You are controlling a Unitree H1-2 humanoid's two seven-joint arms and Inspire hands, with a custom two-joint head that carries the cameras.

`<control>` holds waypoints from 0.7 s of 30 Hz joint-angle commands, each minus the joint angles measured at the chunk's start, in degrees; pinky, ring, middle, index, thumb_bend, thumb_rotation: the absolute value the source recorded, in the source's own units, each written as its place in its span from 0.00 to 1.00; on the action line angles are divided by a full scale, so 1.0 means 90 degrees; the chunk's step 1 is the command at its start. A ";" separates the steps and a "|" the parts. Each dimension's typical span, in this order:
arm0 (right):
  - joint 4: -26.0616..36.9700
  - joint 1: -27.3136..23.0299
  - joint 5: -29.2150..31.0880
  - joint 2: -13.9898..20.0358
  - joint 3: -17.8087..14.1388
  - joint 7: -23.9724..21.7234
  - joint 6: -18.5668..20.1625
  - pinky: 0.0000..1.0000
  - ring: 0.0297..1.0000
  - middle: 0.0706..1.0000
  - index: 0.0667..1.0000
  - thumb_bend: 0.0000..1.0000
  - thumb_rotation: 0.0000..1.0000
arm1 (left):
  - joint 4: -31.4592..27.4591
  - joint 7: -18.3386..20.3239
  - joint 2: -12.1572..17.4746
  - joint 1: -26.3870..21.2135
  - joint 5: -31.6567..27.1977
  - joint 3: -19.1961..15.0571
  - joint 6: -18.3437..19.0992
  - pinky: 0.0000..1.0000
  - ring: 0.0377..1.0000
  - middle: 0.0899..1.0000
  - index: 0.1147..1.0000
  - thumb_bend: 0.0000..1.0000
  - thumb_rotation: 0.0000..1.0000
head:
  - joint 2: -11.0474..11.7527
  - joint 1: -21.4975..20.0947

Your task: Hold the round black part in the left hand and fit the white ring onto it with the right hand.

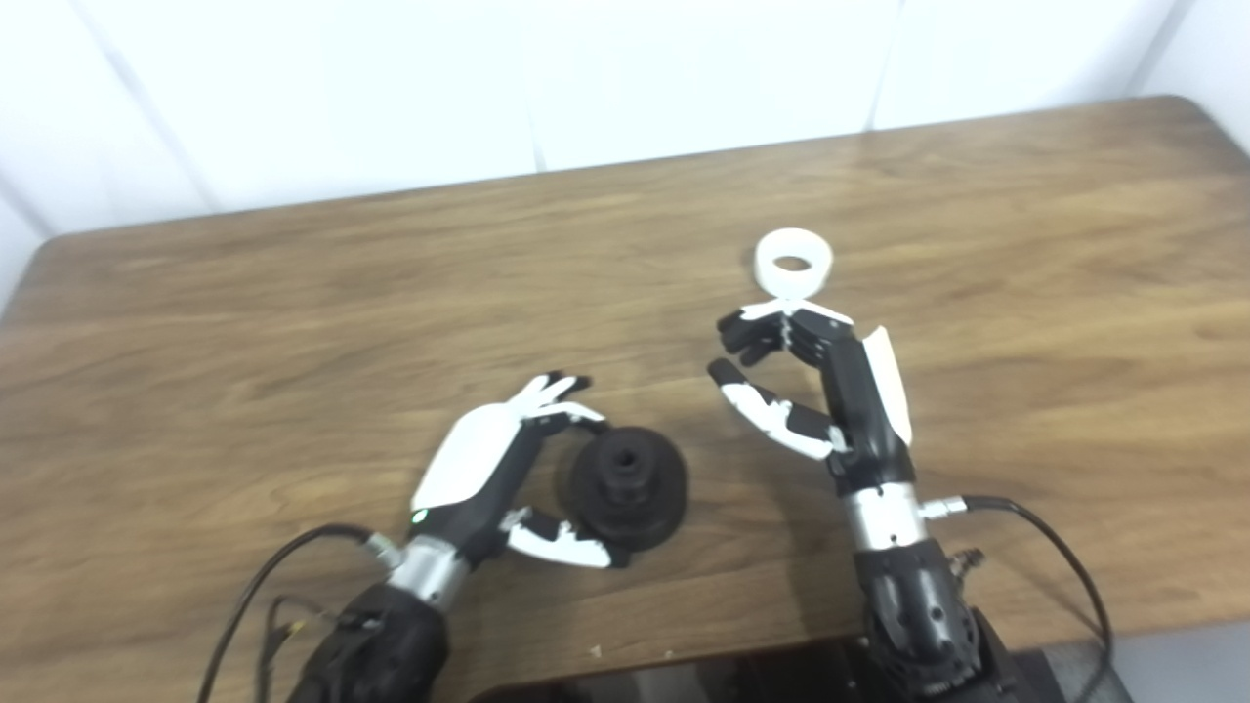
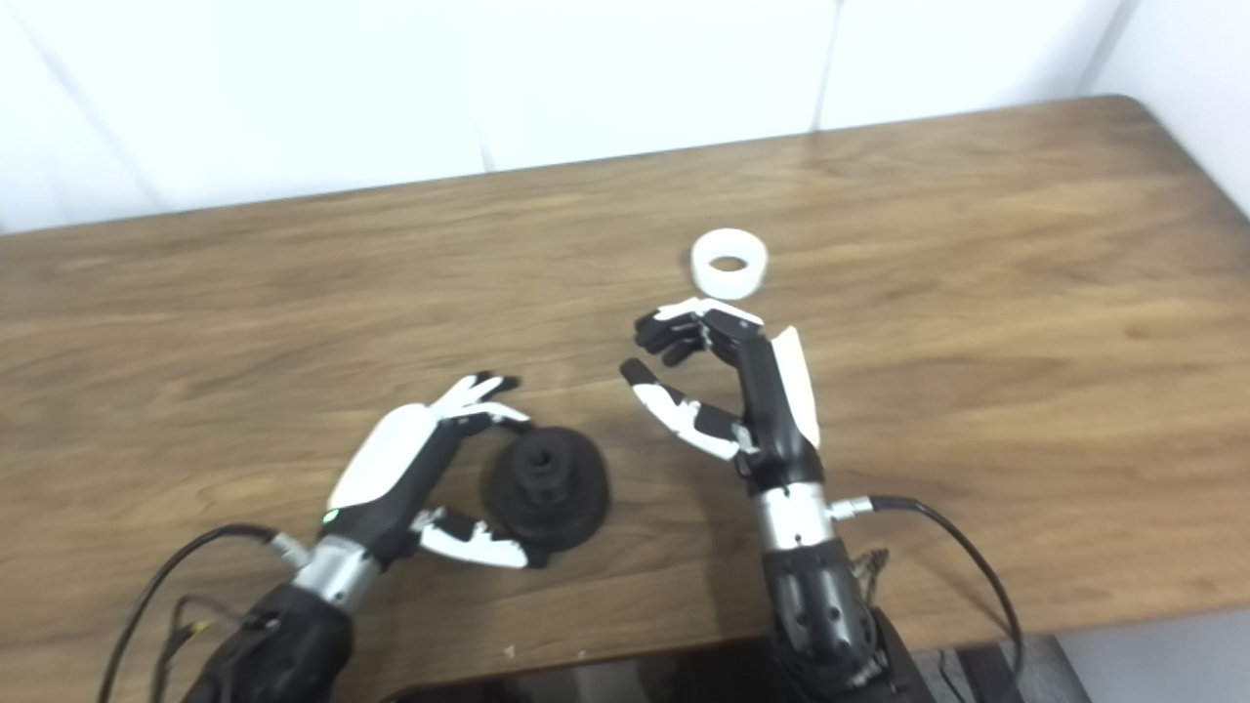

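Already the left hand (image 1: 488, 469) is cupping the round black part (image 1: 627, 485) loosely on the worktop (image 1: 293, 322), while beyond it the empty, half-curled right hand (image 1: 811, 381) is nearing the white ring (image 1: 793, 262) — a nudge from its knuckles could skid it away.

left hand (image 1: 508, 478): white fingers showing black tips, a smooth white shell covering the back, a small green light glowing near the wrist
right hand (image 1: 820, 391): black frame wearing white panels along the thumb, backs of the fingers and outer edge
wrists: silver metal collars joining each hand to a black forearm
cables: black leads running from a metal plug at each wrist, looping off the forearms
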State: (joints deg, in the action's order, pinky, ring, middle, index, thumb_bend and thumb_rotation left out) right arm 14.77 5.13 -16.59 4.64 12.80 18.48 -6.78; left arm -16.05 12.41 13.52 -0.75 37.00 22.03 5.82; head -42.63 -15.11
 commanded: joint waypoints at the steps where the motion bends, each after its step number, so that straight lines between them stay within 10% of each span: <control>1: 0.0336 0.0029 0.0046 -0.0563 -0.0203 0.0056 0.0131 0.46 0.54 0.58 0.46 0.49 0.16 | -0.0166 0.0050 0.0098 -0.0041 -0.0041 -0.0086 -0.0106 0.95 0.99 0.93 0.54 0.89 0.19 | 0.0016 -0.0049; 12: 0.0365 -0.1158 -0.1107 0.0237 -0.0925 -0.0360 0.1597 0.45 0.57 0.66 0.46 0.50 0.15 | -0.0164 0.0086 0.0173 0.0026 -0.0191 -0.0253 -0.0399 0.94 0.98 0.92 0.53 0.89 0.21 | 0.0070 -0.0213; 17: 0.0098 -0.1743 -0.1673 0.0656 -0.1093 -0.0711 0.2135 0.60 0.73 0.76 0.46 0.50 0.16 | -0.0216 0.0137 0.0161 0.0064 -0.0147 -0.0270 -0.0339 0.95 0.98 0.92 0.54 0.89 0.21 | 0.0035 -0.0156; 21: -0.0240 -0.2193 -0.2132 0.1024 -0.1081 -0.0951 0.2432 0.63 0.80 0.84 0.75 0.56 0.44 | -0.0245 0.0173 0.0131 0.0072 -0.0119 -0.0272 -0.0310 0.94 0.98 0.92 0.54 0.88 0.20 | 0.0009 -0.0101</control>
State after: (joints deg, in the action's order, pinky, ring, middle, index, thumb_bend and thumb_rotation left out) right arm 12.27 -11.53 -33.29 13.00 3.23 10.39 14.73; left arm -16.83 13.96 14.42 0.79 35.22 19.83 3.41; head -42.54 -16.09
